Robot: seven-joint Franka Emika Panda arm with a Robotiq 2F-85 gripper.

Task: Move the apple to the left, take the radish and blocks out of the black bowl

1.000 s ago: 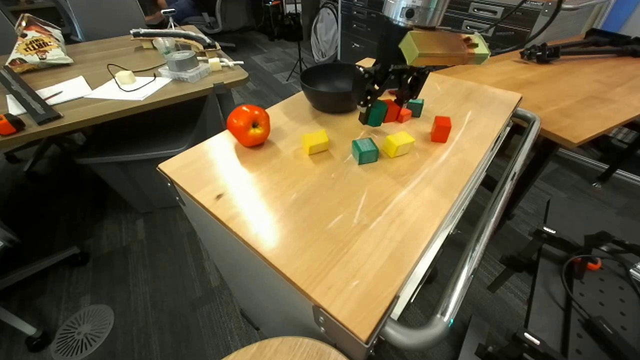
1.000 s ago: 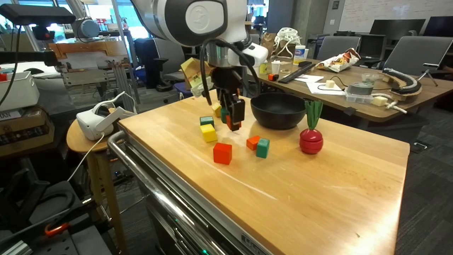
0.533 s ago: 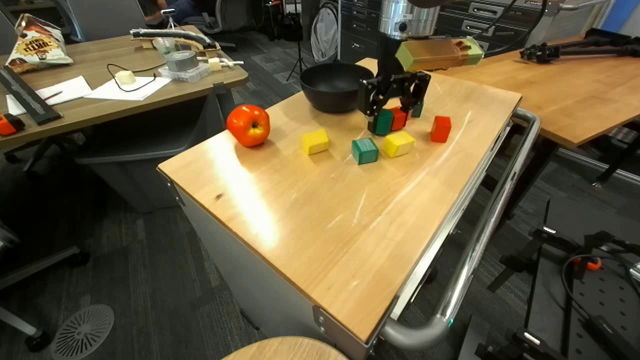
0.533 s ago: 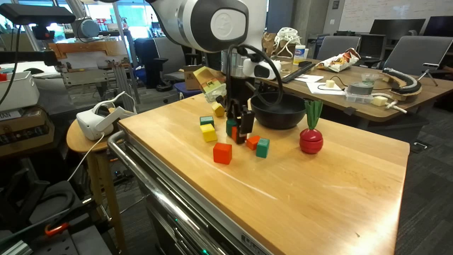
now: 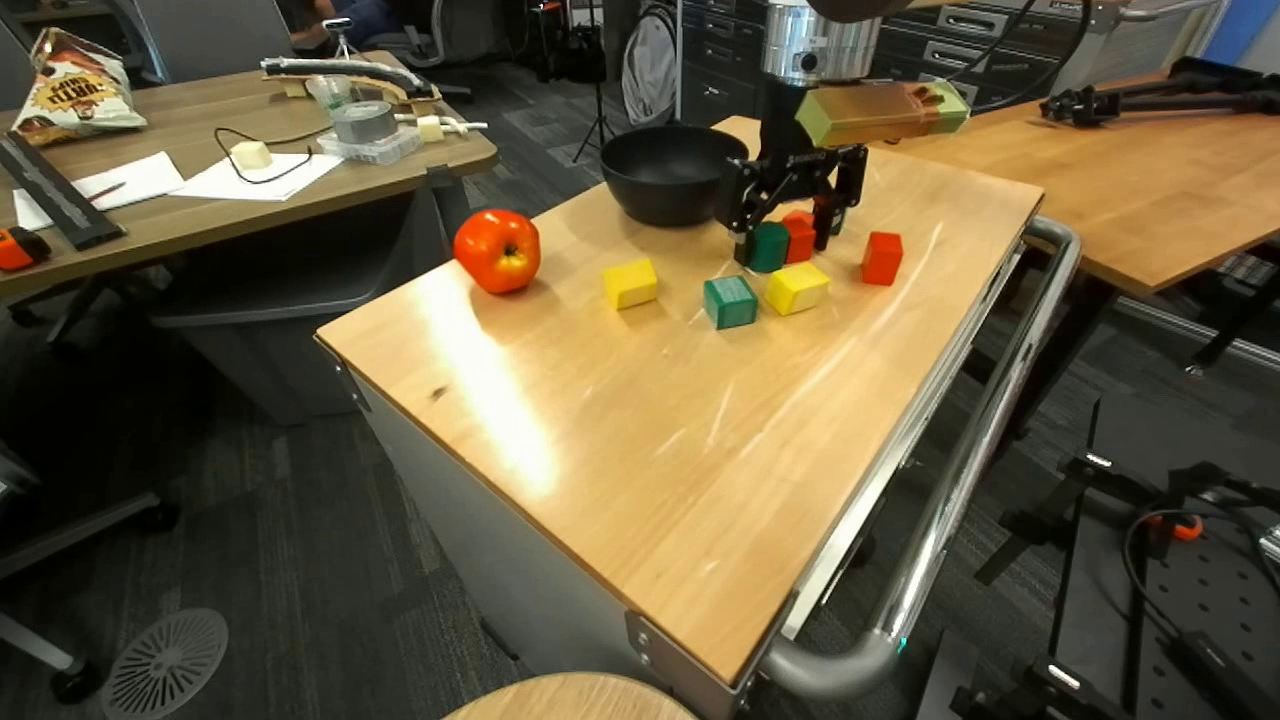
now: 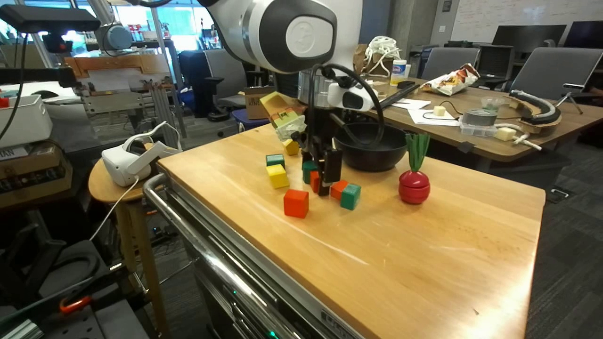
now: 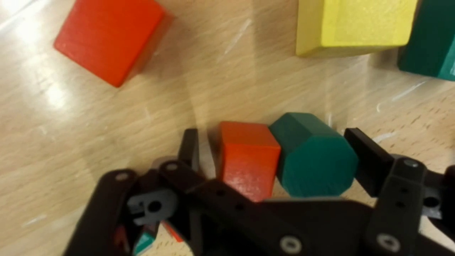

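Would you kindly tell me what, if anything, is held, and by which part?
Nothing is held: the gripper stands open around a red block and a green faceted block, with a gap beside the red block.

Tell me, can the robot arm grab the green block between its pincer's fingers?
Probably yes: the pincer stands open around that green block, so the way looks free. A red block sits in there beside it, though, so both might get squeezed together.

red-orange apple [image 5: 497, 251], black bowl [image 5: 655, 192], red-and-green radish [image 6: 414, 183]
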